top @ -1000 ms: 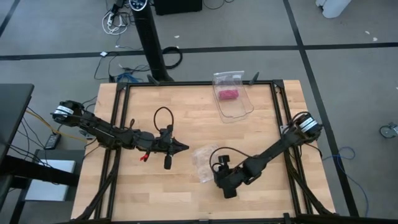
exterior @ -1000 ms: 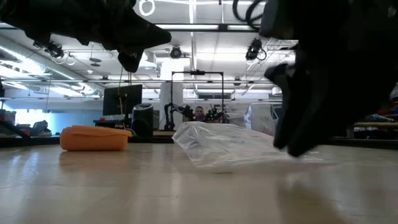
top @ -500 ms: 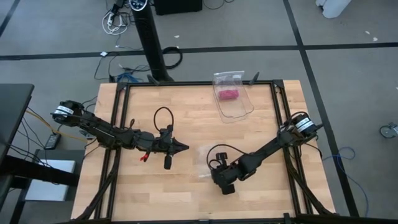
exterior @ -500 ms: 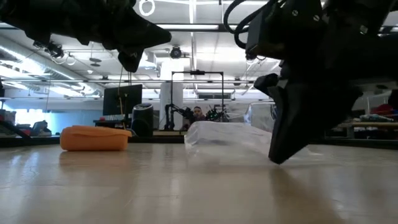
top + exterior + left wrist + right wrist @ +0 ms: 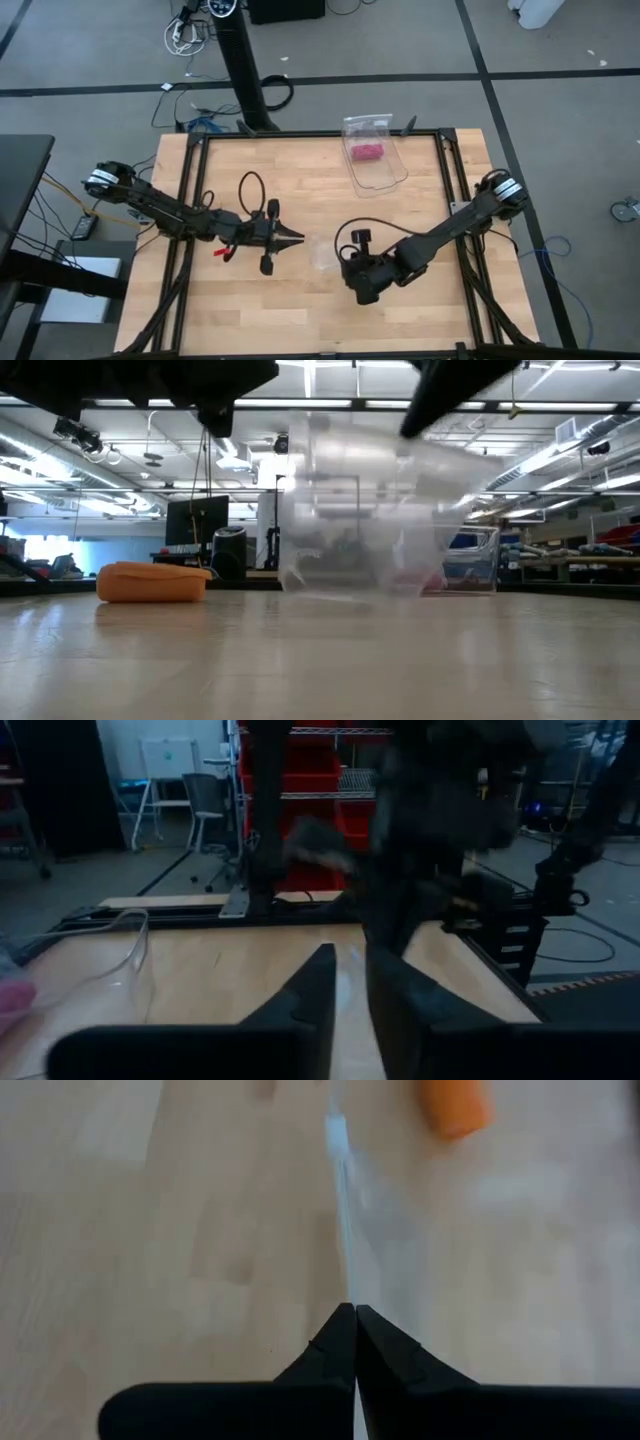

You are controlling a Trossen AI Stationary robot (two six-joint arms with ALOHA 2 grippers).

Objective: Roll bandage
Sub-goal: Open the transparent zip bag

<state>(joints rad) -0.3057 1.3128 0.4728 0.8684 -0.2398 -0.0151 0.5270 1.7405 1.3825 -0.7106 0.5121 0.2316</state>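
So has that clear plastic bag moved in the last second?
Yes. The clear bag now hangs lifted off the table, pinched by the right tool, while the orange bandage stays put.

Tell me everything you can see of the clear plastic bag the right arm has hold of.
The clear plastic bag is thin, see-through film, crumpled and glossy. The right gripper is shut on one edge and has it lifted, so the bag hangs off the wooden table; only its bottom edge seems near the surface. In the high view it shows faintly between the two grippers. The right wrist view sees it edge-on as a thin strip. Whether it holds anything is unclear.
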